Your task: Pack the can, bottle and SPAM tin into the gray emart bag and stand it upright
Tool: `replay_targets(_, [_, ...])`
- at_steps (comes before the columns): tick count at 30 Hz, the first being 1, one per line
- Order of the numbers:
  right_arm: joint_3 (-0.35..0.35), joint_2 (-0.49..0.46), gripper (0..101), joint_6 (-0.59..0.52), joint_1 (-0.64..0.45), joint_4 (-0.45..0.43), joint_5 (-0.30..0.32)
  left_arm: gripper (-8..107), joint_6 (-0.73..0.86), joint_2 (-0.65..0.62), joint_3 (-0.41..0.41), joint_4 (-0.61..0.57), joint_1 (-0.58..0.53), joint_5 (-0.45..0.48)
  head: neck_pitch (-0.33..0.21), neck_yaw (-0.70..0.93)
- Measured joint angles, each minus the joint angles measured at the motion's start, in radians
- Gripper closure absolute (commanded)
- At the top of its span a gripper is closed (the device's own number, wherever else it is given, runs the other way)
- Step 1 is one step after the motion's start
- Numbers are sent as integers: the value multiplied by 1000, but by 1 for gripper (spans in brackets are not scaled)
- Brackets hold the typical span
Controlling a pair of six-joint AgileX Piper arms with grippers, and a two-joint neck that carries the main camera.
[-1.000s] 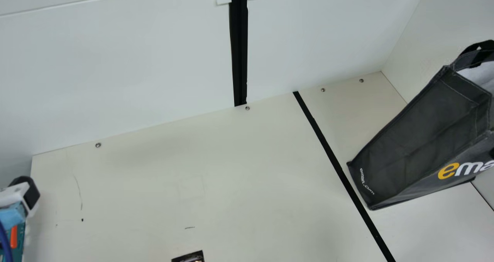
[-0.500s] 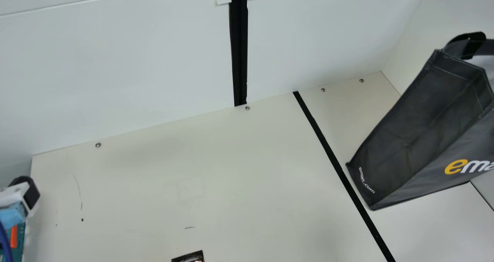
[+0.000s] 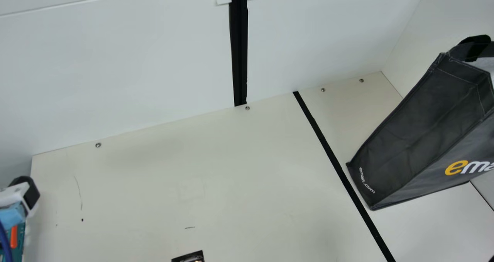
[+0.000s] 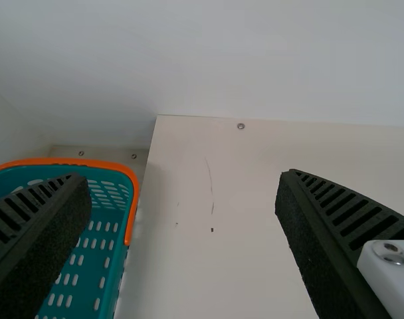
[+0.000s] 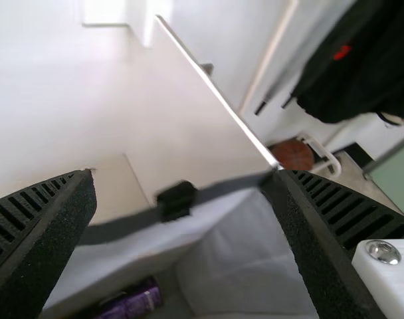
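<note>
Bag (image 3: pixel 417 134) stands with its mouth up on the counter (image 3: pixel 154 185), at the right side of the main view, and its base is just beside the long black tape (image 3: pixel 328 146). In the right wrist view, the mouth of this bag is open, and a black strap (image 5: pixel 177 199) sits on its rim. Inside, low down, there lies a purple item (image 5: pixel 132 302); it is cut by the view's edge and rather blurred, so it may be the can, but I am not sure. The right claw (image 5: pixel 185 174) is wide, with its two fingers well apart over the bag, and there is nothing between them. The left claw (image 3: pixel 19 192) is at the left edge of the main view; its own wrist view tells that it is also wide and holds nothing. Near it is a green basket (image 4: pixel 109 164) with an orange rim. At the bottom edge of the main view, a dark thing (image 3: pixel 189 256) lies on the counter, mostly cut off. Behind the bag, the right wrist view has a dark coat (image 5: pixel 361 60) and a brown ball (image 5: pixel 293 154).
</note>
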Motion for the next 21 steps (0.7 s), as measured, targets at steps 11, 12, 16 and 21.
replay_targets(11, [5, -35, 6, 22, 159, 22, 0, 9, 0, 0, 0, 0, 0, 0, 0, -2])
replay_targets(12, [6, -38, 6, 26, 173, 23, 0, 9, 0, 0, 0, 0, 0, 0, 0, -2])
replay_targets(16, [18, -53, 6, 37, 241, 23, 0, 9, 0, 0, 0, 0, 0, 0, 0, 0])
replay_targets(21, [46, -77, 6, 60, 331, 23, 0, 9, 0, 0, 0, 0, 0, 0, 0, -2])
